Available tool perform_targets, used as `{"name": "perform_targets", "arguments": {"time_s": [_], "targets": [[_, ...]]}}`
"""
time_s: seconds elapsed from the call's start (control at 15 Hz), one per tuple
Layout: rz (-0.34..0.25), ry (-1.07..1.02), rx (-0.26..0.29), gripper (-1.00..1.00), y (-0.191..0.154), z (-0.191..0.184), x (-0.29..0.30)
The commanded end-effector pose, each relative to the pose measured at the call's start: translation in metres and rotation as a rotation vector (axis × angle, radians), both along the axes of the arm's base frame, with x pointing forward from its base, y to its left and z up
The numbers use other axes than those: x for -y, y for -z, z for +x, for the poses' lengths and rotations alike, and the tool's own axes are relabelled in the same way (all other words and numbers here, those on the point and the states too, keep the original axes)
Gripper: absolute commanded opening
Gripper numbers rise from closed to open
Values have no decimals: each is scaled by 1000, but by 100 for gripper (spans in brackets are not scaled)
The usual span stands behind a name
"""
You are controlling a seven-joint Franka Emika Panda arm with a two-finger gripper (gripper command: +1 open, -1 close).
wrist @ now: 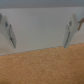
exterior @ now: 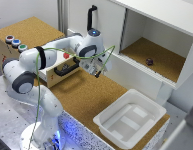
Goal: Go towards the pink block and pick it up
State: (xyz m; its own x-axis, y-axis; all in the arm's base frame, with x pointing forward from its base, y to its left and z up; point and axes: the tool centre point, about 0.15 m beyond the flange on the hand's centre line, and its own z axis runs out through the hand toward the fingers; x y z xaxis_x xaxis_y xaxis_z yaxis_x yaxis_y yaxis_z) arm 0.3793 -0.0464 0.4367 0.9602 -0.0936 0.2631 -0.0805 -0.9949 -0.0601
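Tool (exterior: pixel 99 71) hanging over the cork worktop (exterior: pixel 91 97), just in front of the white cabinet (exterior: pixel 161 45), fingers (wrist: pixel 10 34) spread apart with nothing between them. Pink block (exterior: pixel 66 55) sitting in the open drawer (exterior: pixel 60 67) behind the black handle bar (exterior: pixel 66 68), close to the tool but not touching. White tub (exterior: pixel 130 120) further along the worktop, well apart from the drawer.

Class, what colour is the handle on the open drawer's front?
Black. The handle on the open drawer shows best in the exterior view.
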Motion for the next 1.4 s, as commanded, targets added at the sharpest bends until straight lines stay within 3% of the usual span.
{"name": "perform_targets", "arguments": {"time_s": [0.0, 0.2, 0.47, 0.67, 0.87, 1.07, 1.33], "targets": [[-96, -150, -5, 100, -60, -16, -129], [-100, -354, -46, 100, -62, -25, -196], [-237, -555, -76, 100, -47, -27, -250], [-257, -634, -91, 100, -29, -29, -261], [-289, -788, -56, 100, -16, -23, -282], [-281, -960, -9, 100, -10, -1, -300], [-330, -1214, 1, 100, 15, 11, -322]]}}
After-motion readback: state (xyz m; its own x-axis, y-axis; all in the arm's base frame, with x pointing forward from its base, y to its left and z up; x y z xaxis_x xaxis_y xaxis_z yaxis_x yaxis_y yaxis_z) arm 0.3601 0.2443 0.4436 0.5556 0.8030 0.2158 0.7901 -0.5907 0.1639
